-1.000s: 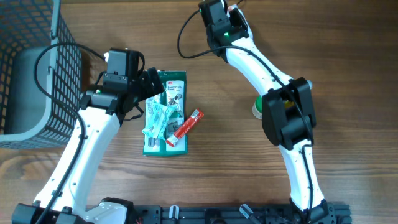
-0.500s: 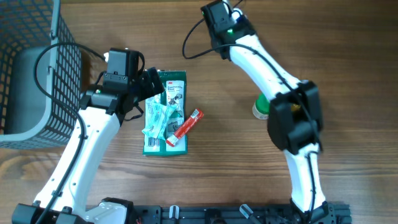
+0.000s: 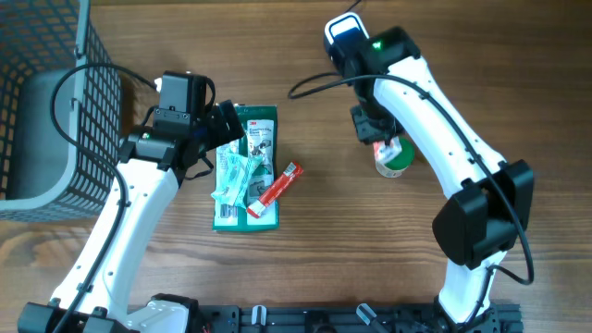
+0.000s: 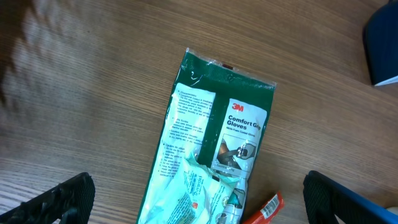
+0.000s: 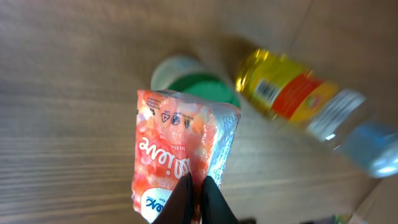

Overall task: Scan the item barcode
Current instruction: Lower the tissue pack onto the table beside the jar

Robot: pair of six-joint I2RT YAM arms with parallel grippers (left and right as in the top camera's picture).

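My right gripper (image 5: pixel 200 193) is shut on the lower edge of an orange-pink snack packet (image 5: pixel 180 149), which hangs above the table. In the overhead view the right gripper (image 3: pixel 374 128) sits just beside a green-lidded container (image 3: pixel 394 157). My left gripper (image 3: pixel 227 125) hovers open over a green glove package (image 4: pixel 217 124), its fingers (image 4: pixel 68 199) spread wide with nothing between them. On that package lie a pale teal packet (image 4: pixel 193 193) and a red-orange stick (image 3: pixel 277 188). A scanner shows at the far edge in the overhead view.
A wire basket (image 3: pixel 55 102) with a grey liner stands at the far left. Below the held packet, the right wrist view shows the green-lidded container (image 5: pixel 199 84) and a blurred yellow bottle (image 5: pixel 292 93) with an orange label.
The right arm has swung right and toward the front, carrying the packet from the far edge to beside the green-lidded container. The left arm has not moved.
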